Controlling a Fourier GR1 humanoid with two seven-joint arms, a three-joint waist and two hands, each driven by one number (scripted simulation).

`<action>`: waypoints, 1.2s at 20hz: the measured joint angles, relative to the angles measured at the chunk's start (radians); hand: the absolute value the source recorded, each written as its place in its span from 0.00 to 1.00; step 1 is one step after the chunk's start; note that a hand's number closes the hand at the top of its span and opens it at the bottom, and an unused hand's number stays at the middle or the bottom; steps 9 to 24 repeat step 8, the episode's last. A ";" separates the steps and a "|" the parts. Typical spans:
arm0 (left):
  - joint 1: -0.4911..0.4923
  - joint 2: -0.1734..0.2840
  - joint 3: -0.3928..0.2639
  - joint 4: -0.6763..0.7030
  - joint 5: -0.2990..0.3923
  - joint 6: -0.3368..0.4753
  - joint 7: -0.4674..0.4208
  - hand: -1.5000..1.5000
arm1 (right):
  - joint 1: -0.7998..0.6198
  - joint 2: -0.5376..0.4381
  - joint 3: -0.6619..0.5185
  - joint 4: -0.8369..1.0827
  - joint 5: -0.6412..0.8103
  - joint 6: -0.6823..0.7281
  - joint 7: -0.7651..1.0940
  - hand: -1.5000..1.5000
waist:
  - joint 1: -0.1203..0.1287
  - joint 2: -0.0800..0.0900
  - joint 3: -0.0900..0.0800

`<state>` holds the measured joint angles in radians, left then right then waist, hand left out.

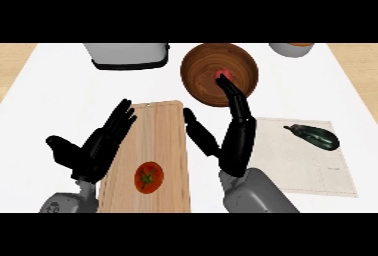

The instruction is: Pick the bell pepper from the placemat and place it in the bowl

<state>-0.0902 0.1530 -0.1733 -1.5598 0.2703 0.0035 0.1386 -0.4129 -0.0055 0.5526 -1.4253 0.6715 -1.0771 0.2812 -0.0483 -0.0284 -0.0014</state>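
The bell pepper (222,76) showed only as a small red patch inside the wooden bowl (203,62), partly hidden behind the fingertips of the right hand (238,131); none of it lay on the placemat (295,160). Whether it touched the bowl's floor or the fingers could not be told. Judged as a fresh pepper, it would be light, hollow and fairly stiff, with a smooth waxy skin that could slide between hard fingers; a hold across its broad shoulders, thumb opposite fingers, looked safer than one at the stem or the tapering base. The right hand stretched over the bowl's near rim with fingers straight and thumb spread toward the cutting board (146,155), curled round nothing. Below and right of the bowl the placemat carried a dark eggplant (313,136) near its far corner. Below and left of the bowl the cutting board held a tomato (148,177) near its close end. Farther left of the bowl, the left hand (94,145) rested open, fingers up, at the board's left edge. Directly left of the bowl stood a grey toaster (127,54); to its right a grey pot (292,48) sat at the far edge of the white bench (52,90).
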 measured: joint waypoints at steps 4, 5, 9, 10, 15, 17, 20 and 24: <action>0.009 0.008 0.013 -0.001 0.004 -0.001 0.000 0.50 | 0.231 0.000 0.182 -0.120 0.098 -0.053 -0.002 1.00 | -0.013 -0.001 -0.001; 0.013 0.009 0.013 -0.005 0.004 -0.002 -0.002 0.50 | 0.294 0.000 0.230 -0.141 0.121 -0.073 -0.008 1.00 | -0.013 -0.001 -0.001; 0.016 0.013 0.016 -0.007 0.004 -0.007 -0.008 0.50 | 0.491 0.000 0.375 -0.168 0.198 -0.123 -0.030 1.00 | -0.014 0.003 -0.001; 0.016 0.013 0.016 -0.007 0.004 -0.007 -0.008 0.50 | 0.491 0.000 0.375 -0.168 0.198 -0.123 -0.030 1.00 | -0.014 0.003 -0.001; 0.016 0.013 0.016 -0.007 0.004 -0.007 -0.008 0.50 | 0.491 0.000 0.375 -0.168 0.198 -0.123 -0.030 1.00 | -0.014 0.003 -0.001; 0.016 0.013 0.016 -0.007 0.004 -0.007 -0.008 0.50 | 0.491 0.000 0.375 -0.168 0.198 -0.123 -0.030 1.00 | -0.014 0.003 -0.001; 0.016 0.013 0.016 -0.007 0.004 -0.007 -0.008 0.50 | 0.491 0.000 0.375 -0.168 0.198 -0.123 -0.030 1.00 | -0.014 0.003 -0.001; 0.016 0.013 0.016 -0.007 0.004 -0.007 -0.008 0.50 | 0.491 0.000 0.375 -0.168 0.198 -0.123 -0.030 1.00 | -0.014 0.003 -0.001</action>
